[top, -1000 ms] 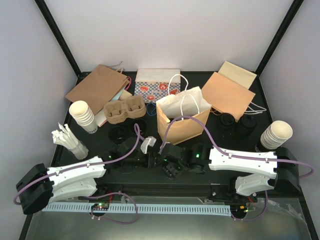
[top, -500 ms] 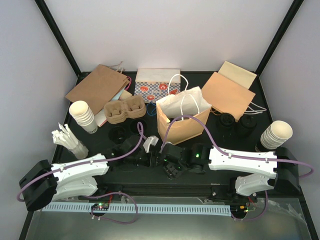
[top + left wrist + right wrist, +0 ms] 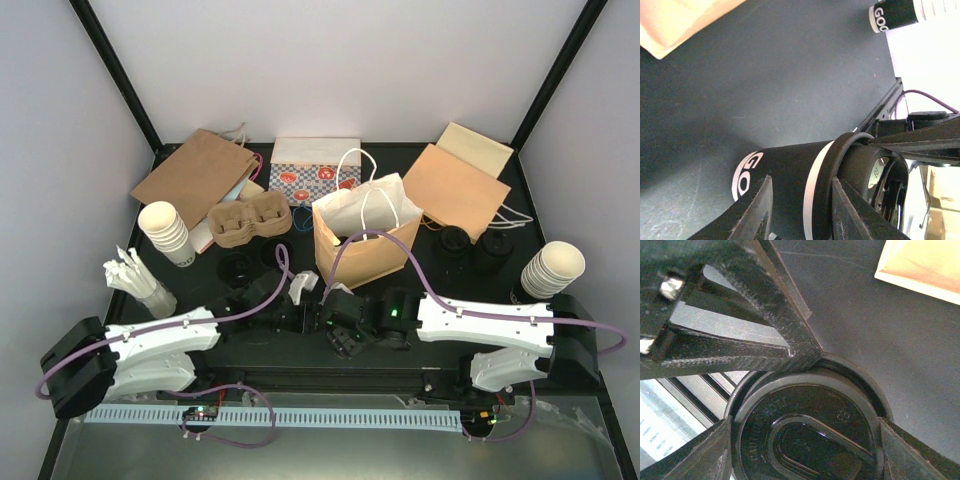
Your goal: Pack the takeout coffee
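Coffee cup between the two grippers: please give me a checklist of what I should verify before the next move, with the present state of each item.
1. Hold of the left gripper on the coffee cup: not ok, its fingers are at the lid's rim, not clamped on the body.
2. Seating of the lid: ok, it looks flush on the cup.
3. Hold of the right gripper on the lid: cannot tell; it flanks the lid, but contact is unclear.
4. Standing brown bag upright and open: ok.
5. Cup upright: cannot tell; both grippers hide it in the top view.
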Controlling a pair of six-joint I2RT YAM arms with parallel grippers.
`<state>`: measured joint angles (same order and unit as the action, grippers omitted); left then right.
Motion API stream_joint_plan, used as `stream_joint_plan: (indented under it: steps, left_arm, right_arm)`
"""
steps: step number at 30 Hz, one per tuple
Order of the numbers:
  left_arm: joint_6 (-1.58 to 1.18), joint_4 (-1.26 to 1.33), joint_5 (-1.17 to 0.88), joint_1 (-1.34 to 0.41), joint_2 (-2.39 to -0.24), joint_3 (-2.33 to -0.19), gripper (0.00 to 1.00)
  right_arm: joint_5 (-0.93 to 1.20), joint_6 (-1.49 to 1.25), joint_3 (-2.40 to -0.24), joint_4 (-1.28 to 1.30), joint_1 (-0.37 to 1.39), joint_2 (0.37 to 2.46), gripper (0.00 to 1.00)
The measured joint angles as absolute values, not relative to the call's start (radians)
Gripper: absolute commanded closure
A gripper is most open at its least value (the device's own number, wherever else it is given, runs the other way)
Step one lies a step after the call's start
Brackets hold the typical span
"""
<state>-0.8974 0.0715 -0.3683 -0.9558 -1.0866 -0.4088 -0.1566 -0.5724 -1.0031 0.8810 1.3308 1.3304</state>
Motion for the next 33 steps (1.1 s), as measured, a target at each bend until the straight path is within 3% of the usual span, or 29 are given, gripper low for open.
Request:
stream_joint_plan:
  steps: [16, 25, 33]
  left_arm:
    - [-0.899, -0.176, -0.191, -0.977, -0.787, -0.407, 0.46]
    - [-0.897, -0.147, -0.18, -0.977, -0.809, -0.407, 0.44]
    - [-0.889, -0.088, -0.22, -0.977, -0.962, -0.42, 0.44]
  right_arm:
    - [-0.202, -0.636, -1.008, 0.875, 1.25, 1.327, 0.3]
    - [-0.208, -0.625, -1.015, 0.876, 1.25, 1.338, 0.18]
    - [-0.217, -0.598, -1.015, 0.879, 1.249, 1.342, 0.07]
